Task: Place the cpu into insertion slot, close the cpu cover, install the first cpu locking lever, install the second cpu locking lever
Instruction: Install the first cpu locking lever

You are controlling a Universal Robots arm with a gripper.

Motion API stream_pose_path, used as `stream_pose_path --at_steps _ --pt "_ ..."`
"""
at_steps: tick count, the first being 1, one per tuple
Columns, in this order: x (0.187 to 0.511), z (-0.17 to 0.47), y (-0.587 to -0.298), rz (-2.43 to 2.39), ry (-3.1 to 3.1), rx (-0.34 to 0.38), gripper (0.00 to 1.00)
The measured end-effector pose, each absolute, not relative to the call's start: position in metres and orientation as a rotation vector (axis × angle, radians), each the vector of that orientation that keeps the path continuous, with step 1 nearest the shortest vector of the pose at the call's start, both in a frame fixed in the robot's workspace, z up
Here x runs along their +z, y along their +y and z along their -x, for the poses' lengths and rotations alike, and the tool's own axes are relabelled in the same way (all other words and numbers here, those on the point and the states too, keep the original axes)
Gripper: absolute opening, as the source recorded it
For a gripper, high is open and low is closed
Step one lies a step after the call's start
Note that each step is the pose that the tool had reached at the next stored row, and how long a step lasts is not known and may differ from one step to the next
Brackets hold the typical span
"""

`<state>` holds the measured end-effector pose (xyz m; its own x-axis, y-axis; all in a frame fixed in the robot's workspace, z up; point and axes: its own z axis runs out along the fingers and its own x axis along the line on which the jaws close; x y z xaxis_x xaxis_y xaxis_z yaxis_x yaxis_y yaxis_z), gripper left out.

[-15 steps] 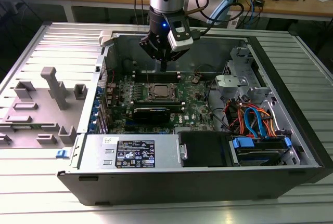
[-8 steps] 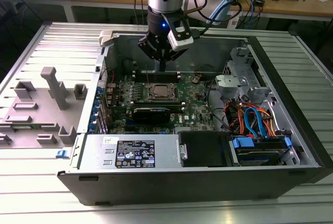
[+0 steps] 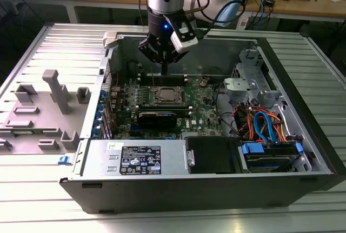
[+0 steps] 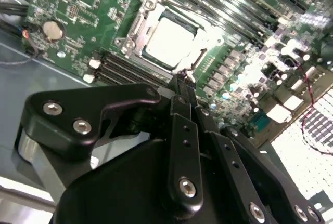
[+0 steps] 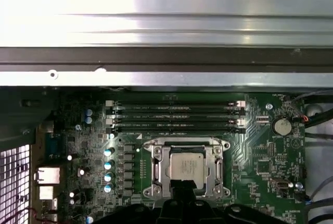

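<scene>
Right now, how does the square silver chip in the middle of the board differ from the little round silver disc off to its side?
The cpu is square; the coin battery is round. The cpu is clearly larger than the coin battery. The cpu sits inside the silvery cpu cover, while the coin battery stands alone on the green board. Both are flat, silvery and face up.

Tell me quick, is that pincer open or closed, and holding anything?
Pincer: closed, nothing visibly held, tips close to the seated cpu.
</scene>
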<state>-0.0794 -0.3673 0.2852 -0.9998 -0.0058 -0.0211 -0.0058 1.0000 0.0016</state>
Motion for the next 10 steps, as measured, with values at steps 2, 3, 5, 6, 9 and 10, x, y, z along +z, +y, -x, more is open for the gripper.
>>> stream_pose_path --at_steps 2,3,5,6,9,10 --pt "0.2852 0.0815 -0.3673 0.009 3.120 0.003 0.11" --pt "0.2852 0.0820 -0.3673 0.009 3.120 0.003 0.11" --pt "0.2853 0.0821 -0.3673 0.009 3.121 0.003 0.11" --pt "0.2852 0.0823 -0.3675 0.009 3.121 0.003 0.11" --pt "0.2852 0.0823 -0.3678 0.009 3.121 0.003 0.11" --pt "0.2852 0.0823 -0.3678 0.009 3.121 0.003 0.11"
